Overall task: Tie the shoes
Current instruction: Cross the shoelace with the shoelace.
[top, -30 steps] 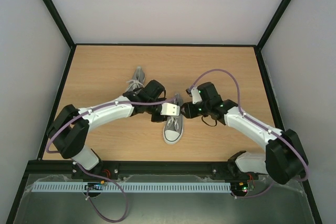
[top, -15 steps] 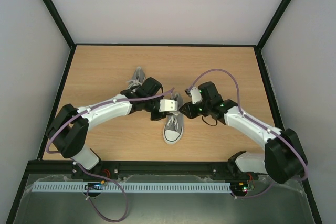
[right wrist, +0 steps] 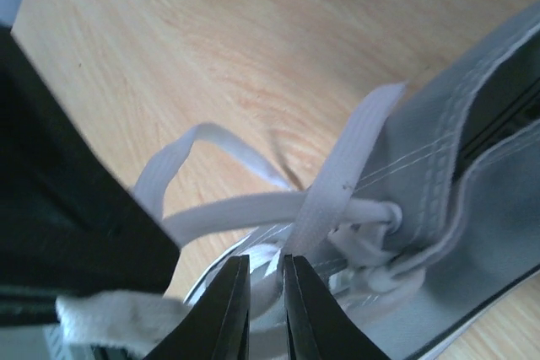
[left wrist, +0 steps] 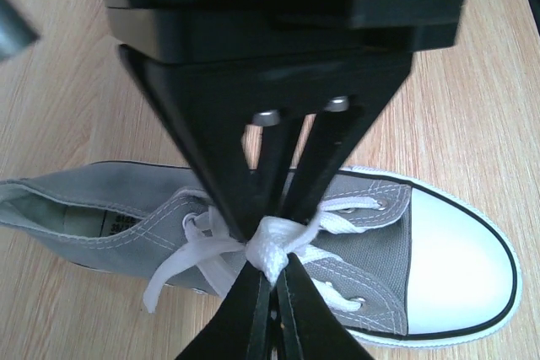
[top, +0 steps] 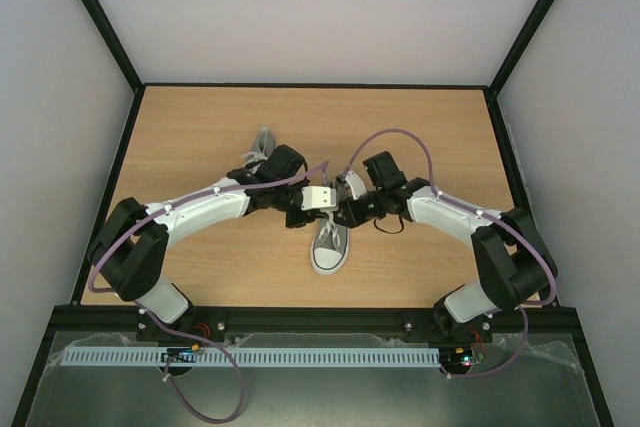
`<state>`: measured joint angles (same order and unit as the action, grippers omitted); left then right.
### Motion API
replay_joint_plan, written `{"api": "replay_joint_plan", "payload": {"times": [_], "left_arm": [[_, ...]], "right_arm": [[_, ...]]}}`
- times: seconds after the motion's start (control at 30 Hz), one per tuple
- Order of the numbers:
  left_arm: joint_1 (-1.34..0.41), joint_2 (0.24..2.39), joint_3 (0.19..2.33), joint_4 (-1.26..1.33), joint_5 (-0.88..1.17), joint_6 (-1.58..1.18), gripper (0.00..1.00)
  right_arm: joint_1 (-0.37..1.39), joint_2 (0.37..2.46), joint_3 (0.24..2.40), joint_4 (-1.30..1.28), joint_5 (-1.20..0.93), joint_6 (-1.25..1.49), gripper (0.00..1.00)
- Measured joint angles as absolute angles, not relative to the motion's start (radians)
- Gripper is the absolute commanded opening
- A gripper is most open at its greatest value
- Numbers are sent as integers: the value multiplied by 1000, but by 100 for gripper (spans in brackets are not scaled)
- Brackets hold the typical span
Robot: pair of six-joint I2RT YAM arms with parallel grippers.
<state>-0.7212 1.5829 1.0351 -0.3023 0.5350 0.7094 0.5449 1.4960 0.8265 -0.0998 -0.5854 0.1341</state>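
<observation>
Nearest the arm bases lay the white rubber toe cap (left wrist: 456,259) of the near grey canvas sneaker (top: 328,252), a small low-top with a white sole. It rested flat on the light wooden table (top: 200,127), toe towards the bases and heel away, so its long axis ran from near to far with only a slight slant. Just behind the toe cap, over the lacing of this sneaker, the two tools met from opposite sides. The left gripper (left wrist: 272,246) reached in from the sneaker's left and hung directly above the tongue, its black fingers pressed together on a bunched knot of the white flat cotton lace (left wrist: 194,255), with a loose strand trailing towards the heel. The right gripper (right wrist: 266,292) came in from the sneaker's right and sat just beside the eyelets, its fingers drawn almost together with a strand of the same lace in the narrow slit between them; we could not tell how firmly that strand was pinched. Both arms were about equally close to the sneaker, the left a touch more central over it. We judged that the coming pull would have to run sideways, across the long axis, each tool drawing away to its own side. Beyond the heel and to the left, partly hidden by the left arm, lay the far grey canvas sneaker (top: 262,142), well apart.
</observation>
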Motion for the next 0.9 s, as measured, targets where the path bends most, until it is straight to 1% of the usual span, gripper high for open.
{"api": "replay_joint_plan", "payload": {"times": [0.07, 0.23, 0.37, 0.4, 0.7, 0.8, 0.9], "left_arm": [[-719, 1583, 1035, -298, 537, 706, 2], [-719, 1584, 1036, -298, 548, 691, 2], [-719, 1584, 1036, -297, 559, 686, 2], [-719, 1584, 1036, -296, 561, 683, 3], [-706, 1584, 1035, -260, 586, 642, 2], [-701, 1585, 1035, -245, 599, 623, 3], [-699, 1592, 1035, -228, 611, 609, 3]], "right_arm": [[545, 1496, 825, -123, -615, 113, 14], [544, 1496, 833, -195, -635, 51, 20], [543, 1508, 875, -252, -608, 23, 31], [540, 1523, 923, -272, -566, 14, 34], [496, 1498, 987, -298, -450, 35, 35], [494, 1450, 972, -292, -413, 59, 35], [494, 1345, 903, -258, -391, 97, 32]]}}
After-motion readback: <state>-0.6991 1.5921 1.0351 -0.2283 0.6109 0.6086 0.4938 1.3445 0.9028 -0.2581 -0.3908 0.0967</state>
